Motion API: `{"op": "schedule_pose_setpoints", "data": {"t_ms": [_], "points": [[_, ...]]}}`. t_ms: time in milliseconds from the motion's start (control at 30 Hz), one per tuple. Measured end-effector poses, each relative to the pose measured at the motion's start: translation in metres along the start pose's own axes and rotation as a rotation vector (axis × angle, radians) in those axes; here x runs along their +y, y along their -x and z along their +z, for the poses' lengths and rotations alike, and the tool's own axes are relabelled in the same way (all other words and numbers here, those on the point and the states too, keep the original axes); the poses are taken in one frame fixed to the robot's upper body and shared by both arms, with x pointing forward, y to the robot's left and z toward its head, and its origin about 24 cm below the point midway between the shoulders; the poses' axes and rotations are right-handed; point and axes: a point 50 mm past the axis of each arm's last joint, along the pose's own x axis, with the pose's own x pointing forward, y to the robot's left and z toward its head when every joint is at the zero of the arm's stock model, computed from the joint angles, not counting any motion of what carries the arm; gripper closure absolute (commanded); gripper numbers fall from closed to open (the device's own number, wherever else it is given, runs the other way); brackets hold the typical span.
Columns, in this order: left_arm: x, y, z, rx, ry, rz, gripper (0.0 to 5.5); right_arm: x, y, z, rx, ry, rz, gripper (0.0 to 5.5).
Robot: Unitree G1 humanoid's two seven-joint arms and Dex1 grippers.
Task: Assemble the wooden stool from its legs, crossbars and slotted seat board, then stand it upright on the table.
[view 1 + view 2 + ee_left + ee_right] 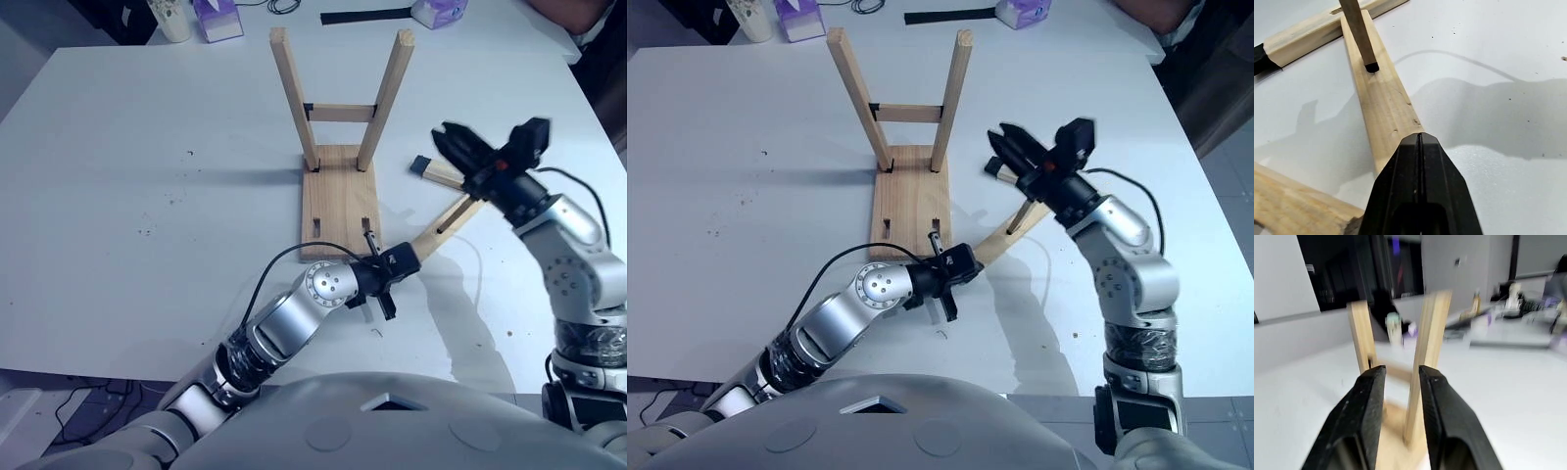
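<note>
Left end effector: closed, fingers pressed together with only a thin seam between them, tips at the near end of a pale loose wooden leg. That leg is not actually pinched. Lies flat and slanted on the white bench, just right of the seat board's near corner. Carries a thin dark-tipped crossbar plugged into its upper face, leading to a second pale loose leg with a black end.

Right end effector: mostly closed, black fingers slightly apart, raised above those two loose legs and gripping nothing.

Light slotted wooden seat board: flat on the bench near the middle. At its far end, left upright wooden leg and right upright wooden leg, joined partway up by a short wooden crossbar. At its near end, two narrow unfilled slots.

Along the far bench edge: a purple tissue box, a white bottle, a black strap and a purple-and-white box.
</note>
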Motion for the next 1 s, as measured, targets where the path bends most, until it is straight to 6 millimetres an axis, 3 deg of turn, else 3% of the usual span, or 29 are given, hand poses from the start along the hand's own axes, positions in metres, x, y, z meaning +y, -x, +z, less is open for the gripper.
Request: {"op": "schedule_pose_setpoints", "data": {"t_ms": [100,200,333,400,500,700,867,1000], "points": [[0.004,0.005,0.008,-0.036,0.058,0.002,5.5,-0.001,0.0,0.027,-0.079,-0.016,0.011,4.25],[0.003,0.021,0.036,-0.156,0.116,-0.069,5.5,-0.018,0.012,0.047,-0.109,0.018,-0.067,4.25],[0.018,0.043,0.059,-0.21,0.055,-0.049,5.5,-0.05,0.049,0.04,-0.027,0.049,-0.258,4.25],[0.028,0.049,0.058,-0.166,-0.017,0.012,5.5,-0.058,0.065,0.03,0.025,0.054,-0.318,4.25],[0.044,0.059,0.047,-0.065,-0.117,0.123,4.99,-0.065,0.083,0.022,0.068,0.085,-0.383,4.29],[0.026,0.045,0.026,0.041,-0.126,0.033,4.05,-0.067,0.095,0.014,0.11,0.149,-0.437,4.29],[0.022,0.031,0.027,0.045,-0.118,0.035,3.2,-0.065,0.094,0.007,0.117,0.181,-0.455,4.29],[0.018,0.023,0.025,0.064,-0.118,0.018,3.17,-0.061,0.093,-0.001,0.128,0.182,-0.476,4.29]]}}
